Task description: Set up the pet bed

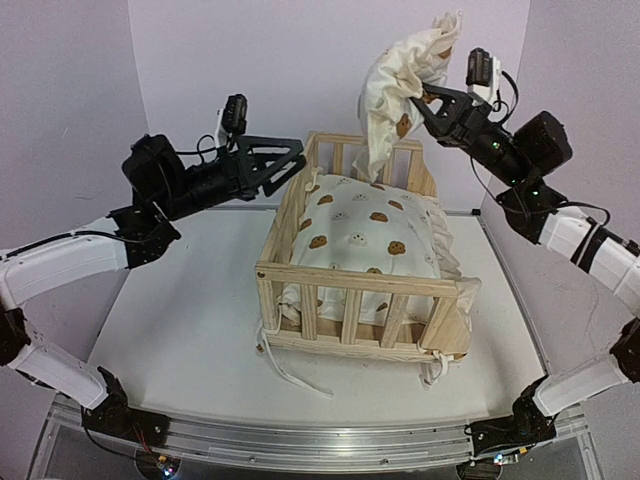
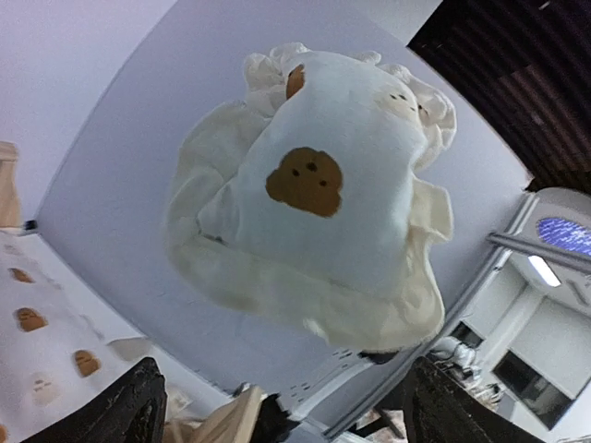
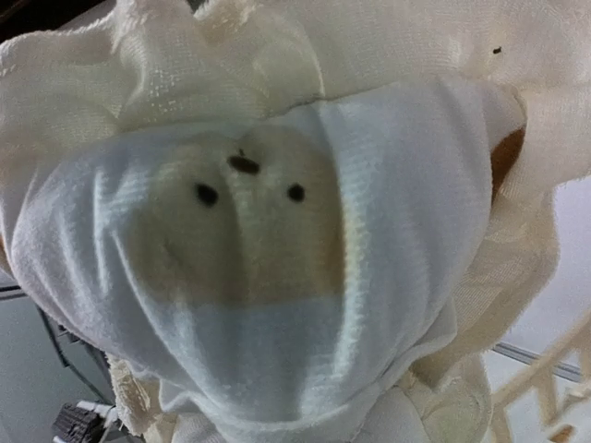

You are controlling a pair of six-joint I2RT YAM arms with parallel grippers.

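The right gripper (image 1: 424,101) is clamping the pillow (image 1: 392,88) aloft over the pet bed (image 1: 350,277), which is standing mid-table (image 1: 180,330) with its cushion (image 1: 362,226) inside; the left gripper (image 1: 290,166) is hovering open beside it; next, probably, passing the pillow to the left gripper.

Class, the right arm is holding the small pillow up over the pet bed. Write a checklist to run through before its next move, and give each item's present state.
1. Grip: right gripper shut on the bear-print pillow: ok.
2. Pillow clear of the back rail: cannot tell, they overlap in the top view.
3. The cushion lies inside the pet bed: ok.
4. The left gripper is open, holds nothing and is beside the bed: ok.
5. Bed upright on the table: ok.
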